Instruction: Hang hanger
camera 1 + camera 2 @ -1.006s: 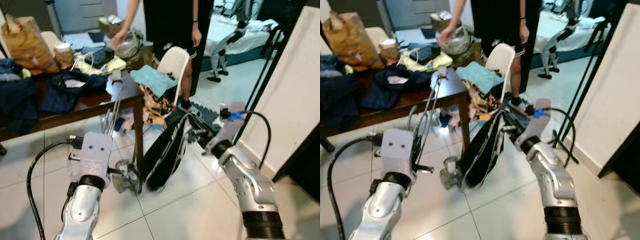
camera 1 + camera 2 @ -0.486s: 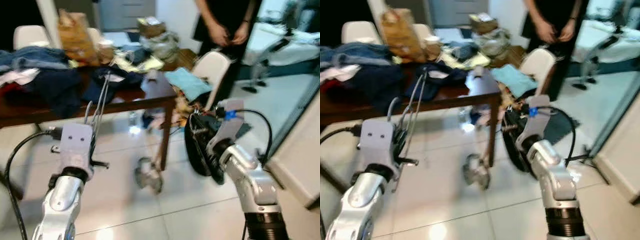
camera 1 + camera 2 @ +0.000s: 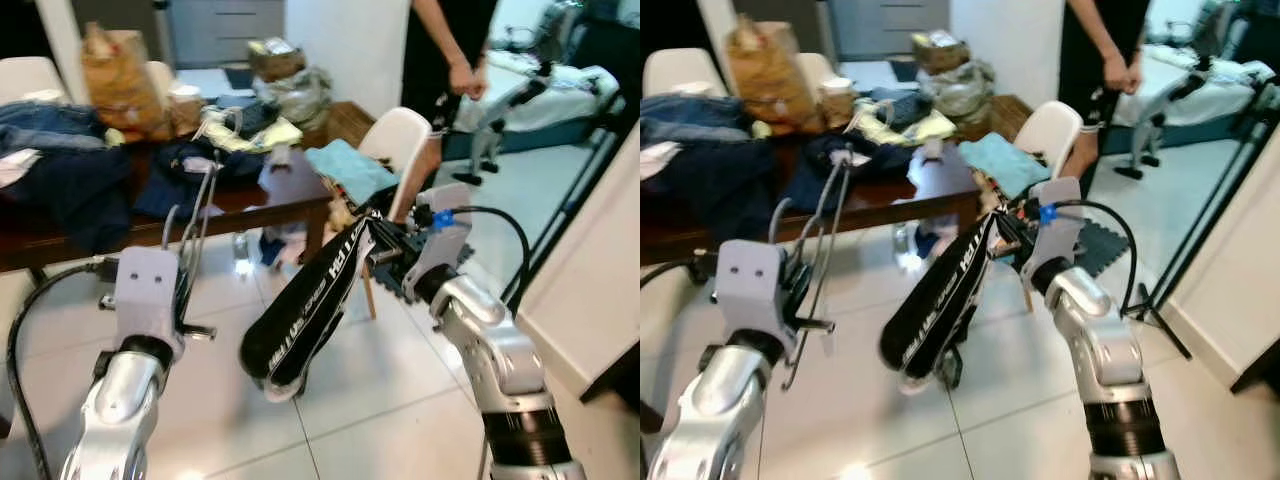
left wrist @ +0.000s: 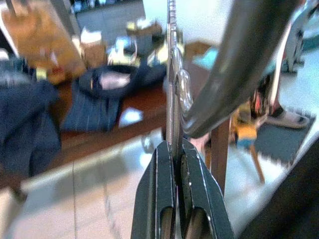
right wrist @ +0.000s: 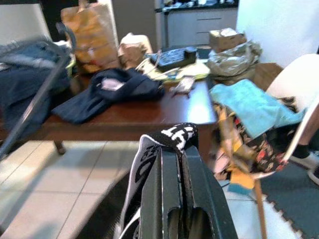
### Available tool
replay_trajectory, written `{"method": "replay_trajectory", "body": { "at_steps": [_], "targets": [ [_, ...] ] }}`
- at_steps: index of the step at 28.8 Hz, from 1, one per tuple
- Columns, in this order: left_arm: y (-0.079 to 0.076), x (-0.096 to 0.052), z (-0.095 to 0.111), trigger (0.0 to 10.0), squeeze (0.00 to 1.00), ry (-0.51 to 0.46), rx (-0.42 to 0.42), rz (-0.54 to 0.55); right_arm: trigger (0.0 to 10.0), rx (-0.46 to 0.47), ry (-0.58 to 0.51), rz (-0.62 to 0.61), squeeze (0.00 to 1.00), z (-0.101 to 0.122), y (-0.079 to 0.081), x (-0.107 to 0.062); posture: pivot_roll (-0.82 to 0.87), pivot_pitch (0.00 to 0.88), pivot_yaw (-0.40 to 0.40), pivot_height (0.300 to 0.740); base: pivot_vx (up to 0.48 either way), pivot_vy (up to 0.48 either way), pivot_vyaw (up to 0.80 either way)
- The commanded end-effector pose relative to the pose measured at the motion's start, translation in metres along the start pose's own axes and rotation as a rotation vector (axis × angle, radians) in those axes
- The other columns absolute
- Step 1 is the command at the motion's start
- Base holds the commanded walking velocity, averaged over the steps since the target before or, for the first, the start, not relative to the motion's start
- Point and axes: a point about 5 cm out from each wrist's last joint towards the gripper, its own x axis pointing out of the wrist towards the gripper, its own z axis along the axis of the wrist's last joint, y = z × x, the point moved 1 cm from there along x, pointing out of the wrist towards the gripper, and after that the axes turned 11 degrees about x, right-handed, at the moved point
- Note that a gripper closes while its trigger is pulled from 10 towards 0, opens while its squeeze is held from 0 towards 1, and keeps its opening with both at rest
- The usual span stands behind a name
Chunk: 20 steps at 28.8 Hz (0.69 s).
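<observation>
The dark wooden table carries heaped clothing: a navy garment, folded jeans and a brown paper bag. A white chair draped with a teal cloth stands at the table's corner, and a person stands beyond it.

The largest item in hand is a black garment with white lettering. It hangs from the right pincer, fingers closed on its upper edge, and is held raised so that the fabric drapes free and clear of the tiled floor (the lower end sags near the floor without visibly touching it).

The wire hanger is the task item. The left pincer is clamped on its thin metal wire, fingers pressed together, holding it upright ahead of the left arm, with the hook end toward the table edge. This keeps the frame steady and reachable.

Judgement: both items are secured but well apart. No rail or hanging point can be made out.
</observation>
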Motion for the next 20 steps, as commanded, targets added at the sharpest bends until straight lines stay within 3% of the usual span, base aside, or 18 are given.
{"method": "replay_trajectory", "body": {
  "at_steps": [1, 3, 7, 10, 14, 16, 20],
  "targets": [
    [0.006, -0.003, -0.007, 10.0, 0.00, 0.034, 0.006, 0.025, 10.0, -0.015, -0.014, 0.032, 0.00, 0.006, 0.008, 0.006, -0.08, 0.000, -0.048, 0.740, 0.480, 0.000, 0.00],
    [0.022, 0.008, 0.006, 10.0, 0.00, -0.005, 0.026, 0.079, 10.0, -0.029, -0.058, 0.104, 0.00, 0.022, 0.025, 0.024, -0.06, 0.000, -0.054, 0.740, 0.472, 0.000, 0.00],
    [0.039, 0.015, 0.020, 10.0, 0.00, -0.044, 0.050, 0.147, 10.0, -0.035, -0.098, 0.173, 0.00, 0.037, 0.041, 0.041, -0.05, 0.000, -0.054, 0.740, 0.470, 0.000, 0.00],
    [0.043, 0.017, 0.023, 10.0, 0.00, -0.053, 0.056, 0.166, 10.0, -0.037, -0.106, 0.193, 0.00, 0.040, 0.045, 0.045, -0.05, 0.000, -0.054, 0.740, 0.469, 0.000, 0.00],
    [0.048, 0.019, 0.027, 10.0, 0.00, -0.058, 0.065, 0.192, 10.0, -0.018, -0.130, 0.244, 0.00, 0.048, 0.059, 0.053, -0.04, 0.000, -0.058, 0.740, 0.469, 0.000, 0.79],
    [0.050, 0.021, 0.031, 10.0, 0.00, -0.065, 0.071, 0.204, 10.0, -0.002, -0.153, 0.292, 0.00, 0.056, 0.074, 0.063, -0.03, 0.000, -0.061, 0.740, 0.465, 0.000, 0.79],
    [0.050, 0.022, 0.034, 10.0, 0.00, -0.074, 0.073, 0.201, 10.0, -0.002, -0.158, 0.299, 0.00, 0.059, 0.079, 0.067, -0.02, 0.000, -0.062, 0.740, 0.465, 0.000, 0.78]
  ]
}}
